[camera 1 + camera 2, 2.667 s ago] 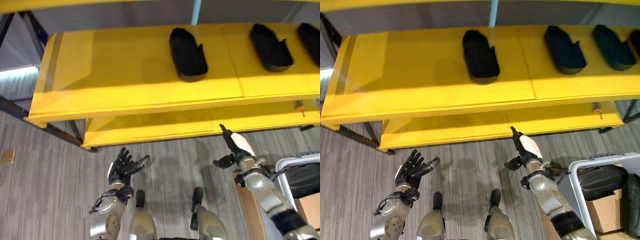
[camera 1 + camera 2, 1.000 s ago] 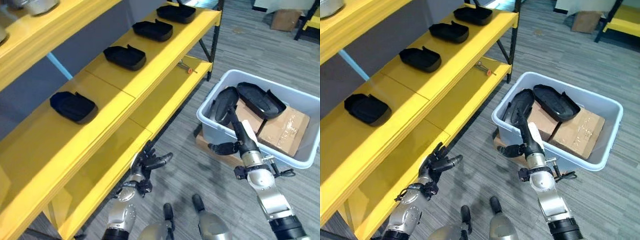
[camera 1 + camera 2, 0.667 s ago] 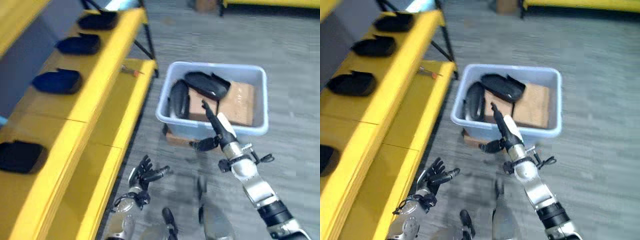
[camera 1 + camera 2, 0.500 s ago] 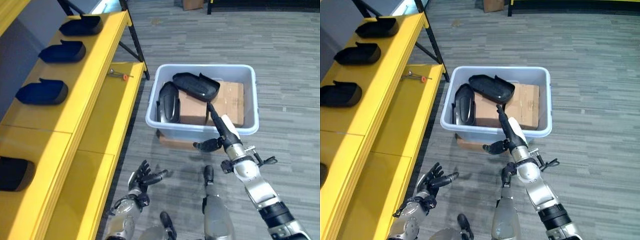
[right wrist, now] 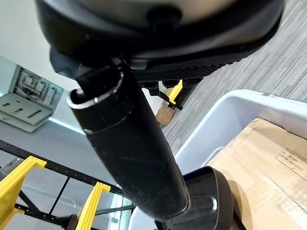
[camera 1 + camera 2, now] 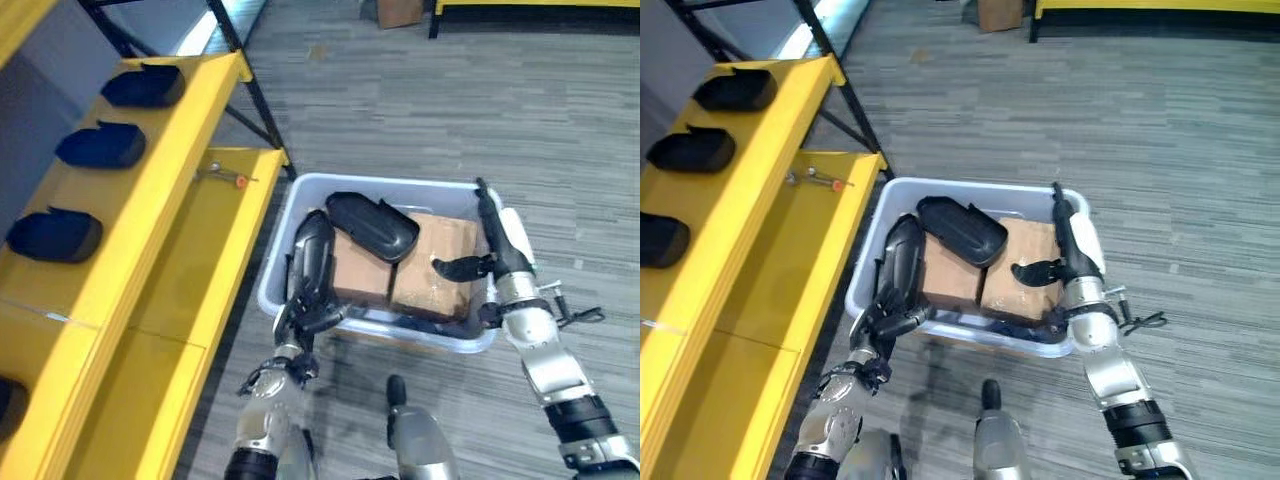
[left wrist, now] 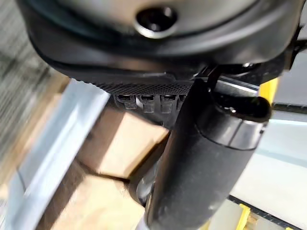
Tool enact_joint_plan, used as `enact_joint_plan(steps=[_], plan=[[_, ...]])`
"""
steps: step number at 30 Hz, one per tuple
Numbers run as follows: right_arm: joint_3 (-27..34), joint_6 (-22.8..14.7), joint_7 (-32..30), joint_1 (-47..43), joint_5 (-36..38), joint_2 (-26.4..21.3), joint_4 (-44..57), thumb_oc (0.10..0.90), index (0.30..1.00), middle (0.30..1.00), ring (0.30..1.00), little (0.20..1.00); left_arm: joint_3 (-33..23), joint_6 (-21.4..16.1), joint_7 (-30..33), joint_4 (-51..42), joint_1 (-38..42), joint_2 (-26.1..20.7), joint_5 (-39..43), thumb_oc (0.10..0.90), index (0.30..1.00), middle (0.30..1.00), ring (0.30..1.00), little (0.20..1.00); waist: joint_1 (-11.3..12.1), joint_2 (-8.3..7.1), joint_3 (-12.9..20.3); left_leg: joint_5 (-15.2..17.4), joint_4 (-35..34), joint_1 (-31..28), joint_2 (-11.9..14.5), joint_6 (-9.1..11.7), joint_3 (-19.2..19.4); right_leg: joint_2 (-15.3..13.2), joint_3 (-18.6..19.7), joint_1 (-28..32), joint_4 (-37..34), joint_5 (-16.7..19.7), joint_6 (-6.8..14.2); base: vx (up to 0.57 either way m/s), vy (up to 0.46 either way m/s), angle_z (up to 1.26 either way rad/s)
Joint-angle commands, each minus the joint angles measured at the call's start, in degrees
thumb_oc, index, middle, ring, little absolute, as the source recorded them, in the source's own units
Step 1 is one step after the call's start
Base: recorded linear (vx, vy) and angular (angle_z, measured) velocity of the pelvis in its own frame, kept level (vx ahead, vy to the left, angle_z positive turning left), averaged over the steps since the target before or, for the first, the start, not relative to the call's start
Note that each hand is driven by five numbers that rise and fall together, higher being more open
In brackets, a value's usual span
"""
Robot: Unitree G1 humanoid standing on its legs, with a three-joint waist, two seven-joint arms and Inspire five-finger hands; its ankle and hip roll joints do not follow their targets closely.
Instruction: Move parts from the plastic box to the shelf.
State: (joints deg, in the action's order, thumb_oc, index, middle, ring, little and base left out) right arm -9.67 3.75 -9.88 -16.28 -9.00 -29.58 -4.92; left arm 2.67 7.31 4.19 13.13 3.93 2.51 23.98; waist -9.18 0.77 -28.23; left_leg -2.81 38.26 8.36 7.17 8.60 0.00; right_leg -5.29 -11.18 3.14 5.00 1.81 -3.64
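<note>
Over plastic box (image 6: 300, 205): right hand (image 6: 497, 246) flat, fingers straight; left hand (image 6: 303, 312) relaxed at rim, grasping nothing.

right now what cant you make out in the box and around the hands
- Box floor: hidden under the cardboard and two black parts, eye views.
- Upright part: its lower end sits behind the left hand, so contact can't be told.
- Small tool on the lower shelf: too small to identify.
- Right hand: whether it touches the cardboard is unclear.
</note>
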Motion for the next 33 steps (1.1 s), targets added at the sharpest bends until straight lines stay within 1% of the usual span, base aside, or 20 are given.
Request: enact_joint_plan(steps=[1, 2, 3, 4, 5, 6, 8, 10, 11, 12, 13, 14, 15, 20, 21, 23, 26, 29, 32, 33], plan=[[2.88, -5.26, -1.93, -2.58, -1.42, -1.18, 4.15, 0.900, 1.000, 1.000, 1.000, 1.000, -1.57, -3.51, -0.02, -6.87, 0.28, -1.61, -1.03, 0.900, 1.000, 1.000, 1.000, 1.000, 1.76, -1.06, 0.32, 4.11, -17.02, -7.24, 5.60, -5.43, 3.21, -2.47, 2.17, 4.29, -7.37, 4.99, 4.75, 0.21, 0.064, 0.01], [3.02, -5.11, -1.88, -2.10, -1.26, -1.45, 3.73, 0.900, 1.000, 1.000, 1.000, 1.000, -2.59, -3.36, 0.12, -7.16, -0.14, -1.60, -1.50, 0.900, 1.000, 1.000, 1.000, 1.000, 2.26, -0.48, 0.59, 3.56, -23.81, -7.43, 6.44, -5.64, 1.30, -2.04, 3.23, 4.84, -8.23, 4.63, 5.20, 0.20, 0.092, 0.10], [2.77, -5.19, -1.73, -1.88, -1.20, -1.60, 3.46, 0.900, 1.000, 1.000, 1.000, 1.000, -3.60, -3.30, 0.19, -7.41, -0.30, -1.84, -1.78, 0.900, 1.000, 1.000, 1.000, 1.000, 2.89, -0.07, 1.10, 1.83, -30.04, -8.85, 7.35, -5.76, 0.45, -1.64, 4.52, 4.65, -8.48, 4.59, 5.36, 0.14, 0.075, -0.05], [2.77, -5.19, -1.73, -1.88, -1.20, -1.60, 3.46, 0.900, 1.000, 1.000, 1.000, 1.000, -3.60, -3.30, 0.19, -7.41, -0.29, -1.84, -1.78, 0.900, 1.000, 1.000, 1.000, 1.000, 2.95, -0.08, 1.06, 1.80, -30.13, -8.98, 7.36, -5.76, 0.53, -1.64, 4.57, 4.69, -8.48, 4.60, 5.35, 0.11, 0.153, -0.44], [2.44, -5.32, -1.81, -1.65, -0.98, -1.66, 3.70, 0.900, 1.000, 1.000, 1.000, 1.000, -4.98, -3.36, 0.65, -7.90, -0.78, -1.93, -1.79, 0.900, 1.000, 1.000, 1.000, 1.000, 3.95, 0.89, 2.13, -1.55, -35.52, -8.09, 10.65, -5.36, -1.06, -1.15, 6.91, 4.29, -9.42, 4.84, 5.92, 0.11, 0.189, -0.65], [2.12, -5.36, -1.90, -2.12, -0.99, -1.71, 3.59, 0.900, 1.000, 1.000, 1.000, 1.000, -5.21, -3.51, 0.84, -7.54, -0.62, -1.80, -1.81, 0.900, 1.000, 1.000, 1.000, 1.000, 4.40, 1.56, 2.78, -3.06, -37.77, -7.56, 11.15, -4.55, -0.64, -1.13, 7.68, 4.11, -9.82, 4.84, 5.87, 0.15, 0.262, -0.59], [3.01, -5.61, -1.35, -1.23, -0.97, -1.82, 4.02, 0.900, 1.000, 1.000, 1.000, 1.000, -5.00, -3.49, 0.50, -8.11, -1.78, -1.73, -1.54, 0.900, 1.000, 1.000, 1.000, 1.000, 4.17, 2.92, 4.74, -2.51, -39.13, -10.53, 11.65, -3.74, 1.61, -1.29, 7.78, 3.34, -10.00, 4.70, 5.46, 0.13, 0.215, -0.48], [3.29, -5.60, -1.23, -1.00, -1.32, -1.60, 4.05, 0.900, 1.000, 1.000, 1.000, 1.000, -4.74, -3.31, 0.51, -8.37, -2.02, -1.80, -1.57, 0.900, 1.000, 1.000, 1.000, 1.000, 4.24, 3.27, 5.17, -2.68, -38.77, -10.65, 11.53, -3.43, 2.22, -1.81, 7.82, 3.01, -10.00, 5.05, 5.32, 0.08, 0.192, -0.50], [3.56, -5.69, -0.94, -0.47, -1.43, -1.22, 4.12, 0.900, 1.000, 1.000, 1.000, 1.000, -4.54, -3.59, 0.33, -9.18, -2.85, -2.95, -1.58, 0.900, 1.000, 1.000, 1.000, 1.000, 4.89, 3.34, 5.34, -2.85, -37.73, -10.54, 9.99, -3.66, 1.79, -2.63, 8.10, 2.96, -10.00, 5.10, 4.96, 0.03, 0.157, -0.30], [3.59, -5.68, -0.93, -0.42, -1.44, -1.19, 4.15, 0.900, 1.000, 1.000, 1.000, 1.000, -4.50, -3.58, 0.34, -9.20, -2.88, -2.98, -1.57, 0.900, 1.000, 1.000, 1.000, 1.000, 5.05, 3.30, 5.32, -2.81, -37.74, -10.67, 9.97, -3.68, 1.96, -2.66, 8.26, 2.97, -10.00, 5.11, 4.97, 0.05, 0.383, -0.32], [4.45, -5.70, -0.42, 0.76, -1.15, -0.61, 4.37, 0.900, 1.000, 1.000, 1.000, 1.000, -4.41, -3.57, -0.26, -10.10, -3.78, -4.65, -2.24, 0.900, 1.000, 1.000, 1.000, 1.000, 5.73, 2.76, 5.16, -2.91, -37.85, -11.53, 8.19, -3.34, 3.54, -4.65, 8.07, 2.54, -9.72, 5.24, 4.97, 0.02, 0.229, -0.28], [4.46, -5.70, -0.42, 0.77, -1.16, -0.60, 4.38, 0.900, 1.000, 1.000, 1.000, 1.000, -4.40, -3.57, -0.26, -10.10, -3.79, -4.66, -2.23, 0.900, 1.000, 1.000, 1.000, 1.000, 5.78, 2.73, 5.15, -2.93, -37.90, -11.61, 8.16, -3.35, 3.60, -4.68, 8.12, 2.55, -9.72, 5.23, 4.98, 0.04, 0.347, -0.49], [4.35, -5.40, -0.43, 0.80, -1.33, -0.24, 4.07, 0.900, 1.000, 1.000, 1.000, 1.000, -4.65, -3.71, -0.10, -10.19, -3.50, -5.61, -2.49, 0.900, 1.000, 1.000, 1.000, 1.000, 6.13, 2.08, 4.74, -3.15, -37.60, -12.12, 7.06, -3.15, 4.05, -5.64, 8.32, 2.19, -9.47, 5.28, 5.17, 0.03, 0.167, -0.34], [4.53, -5.12, -0.42, 0.62, -3.11, -0.90, 3.67, 0.900, 1.000, 1.000, 1.000, 1.000, -5.05, -3.79, 0.15, -10.58, -3.59, -6.22, -2.75, 0.900, 1.000, 1.000, 1.000, 1.000, 6.89, 0.57, 3.86, -2.84, -37.72, -13.09, 5.48, -2.63, 4.71, -6.70, 8.41, 1.59, -9.08, 5.26, 5.56, 0.02, 0.105, -0.08], [4.52, -5.13, -0.43, 0.59, -3.11, -0.90, 3.65, 0.900, 1.000, 1.000, 1.000, 1.000, -5.06, -3.79, 0.15, -10.58, -3.58, -6.22, -2.75, 0.900, 1.000, 1.000, 1.000, 1.000, 6.93, 0.56, 3.83, -2.84, -37.73, -13.14, 5.47, -2.64, 4.76, -6.71, 8.47, 1.59, -9.06, 5.25, 5.57, 0.01, 0.057, -0.11], [2.77, -5.52, -1.05, -2.66, -6.41, -4.92, 2.74, 0.900, 1.000, 1.000, 1.000, 1.000, -5.19, -3.79, 0.53, -11.09, -2.88, -6.68, -2.89, 0.900, 1.000, 1.000, 1.000, 1.000, 7.39, -0.69, 2.17, -2.73, -37.55, -12.80, 5.07, -2.22, 4.51, -6.75, 8.29, 0.86, -8.65, 5.46, 5.85, -0.02, 0.007, -0.12], [-0.40, -5.50, -1.24, -7.44, -7.44, -8.13, 0.48, 0.900, 1.000, 1.000, 1.000, 1.000, -4.60, -3.82, 0.89, -11.58, -1.36, -6.84, -2.96, 0.900, 1.000, 1.000, 1.000, 1.000, 7.66, -1.31, 0.25, -2.75, -37.17, -12.17, 5.24, -1.83, 4.23, -6.62, 7.96, 0.27, -8.44, 5.79, 6.10, -0.02, -0.028, -0.06], [-2.27, -5.01, -1.58, -10.42, -7.55, -9.04, -1.29, 0.900, 1.000, 1.000, 1.000, 1.000, -4.34, -3.86, 1.20, -11.46, -0.59, -6.89, -2.81, 0.900, 1.000, 1.000, 1.000, 1.000, 7.72, -1.54, -1.20, -2.70, -36.89, -11.58, 5.37, -1.69, 3.87, -6.50, 7.63, -0.10, -8.28, 5.92, 6.28, -0.02, -0.031, 0.00], [-9.94, -4.44, -2.69, -20.65, -9.80, -15.08, -6.93, 0.900, 1.000, 1.000, 1.000, 1.000, -3.19, -3.87, 1.59, -12.65, -0.75, -6.69, -2.71, 0.900, 1.000, 1.000, 1.000, 1.000, 8.20, -1.40, -1.57, -2.57, -36.74, -7.58, 6.01, -1.50, 3.29, -5.88, 7.07, -3.72, -8.13, 6.44, 6.75, -0.01, -0.072, 0.07], [-10.15, -4.50, -2.76, -20.91, -9.75, -15.10, -7.12, 0.900, 1.000, 1.000, 1.000, 1.000, -3.27, -3.86, 1.60, -12.67, -0.69, -6.62, -2.71, 0.900, 1.000, 1.000, 1.000, 1.000, 8.09, -1.35, -1.57, -2.56, -36.68, -7.46, 6.03, -1.50, 3.26, -5.86, 7.07, -3.83, -8.07, 6.43, 6.74, -0.01, -0.058, 0.08]])
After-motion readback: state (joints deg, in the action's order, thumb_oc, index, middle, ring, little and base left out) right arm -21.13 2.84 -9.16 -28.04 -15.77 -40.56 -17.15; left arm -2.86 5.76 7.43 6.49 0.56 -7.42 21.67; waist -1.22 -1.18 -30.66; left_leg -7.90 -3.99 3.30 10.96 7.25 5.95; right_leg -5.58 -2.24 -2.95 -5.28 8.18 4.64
